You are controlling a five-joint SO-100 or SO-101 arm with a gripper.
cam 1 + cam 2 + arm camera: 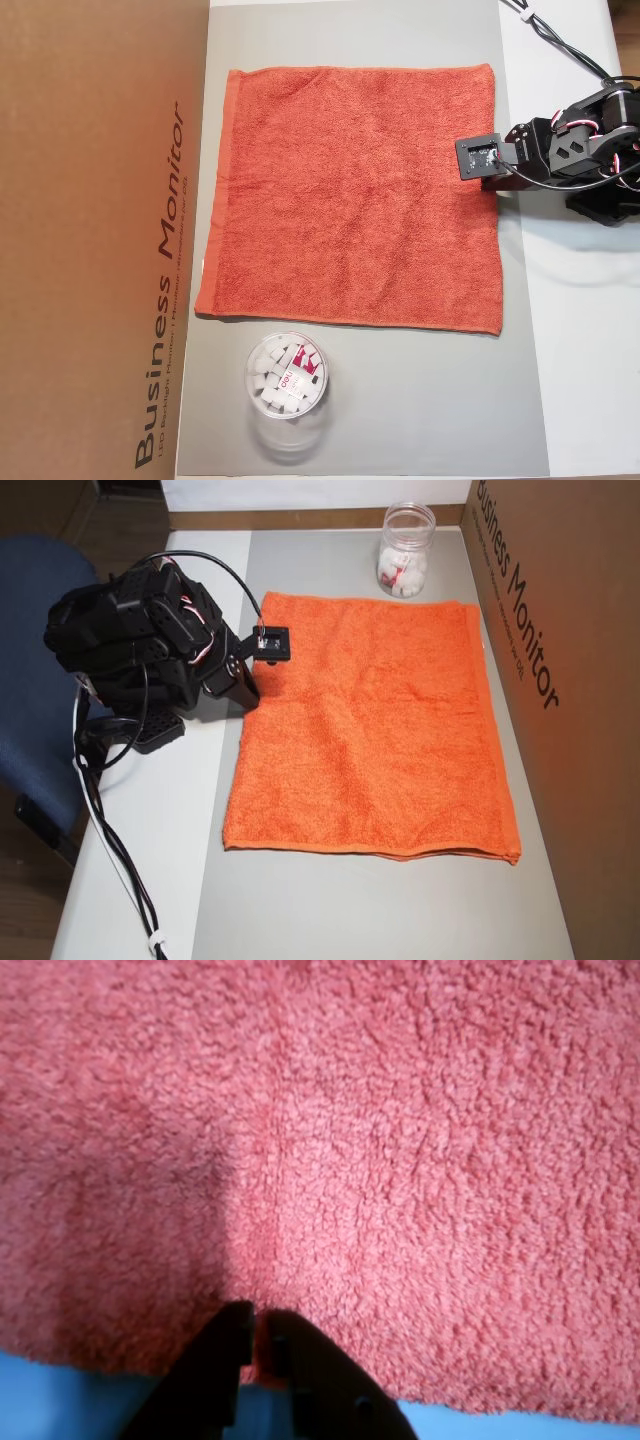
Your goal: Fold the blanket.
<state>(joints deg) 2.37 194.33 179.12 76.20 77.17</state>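
Orange-red terry blanket (350, 195) lies flat, folded in half on the grey counter (420, 400). Pincer (257, 1332) at its near edge in wrist view, fingers nearly together, pinching the hem. Clear plastic jar (287, 378) just beside blanket; cardboard box (95, 230) alongside.

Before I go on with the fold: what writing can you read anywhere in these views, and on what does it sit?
"Business Monitor": large print on the cardboard box, also seen in the other overhead view.
Smaller line beneath it on the box: too small to read.
Red and white label inside the clear jar: too blurred to read for sure.
The blanket and the hand: no text.
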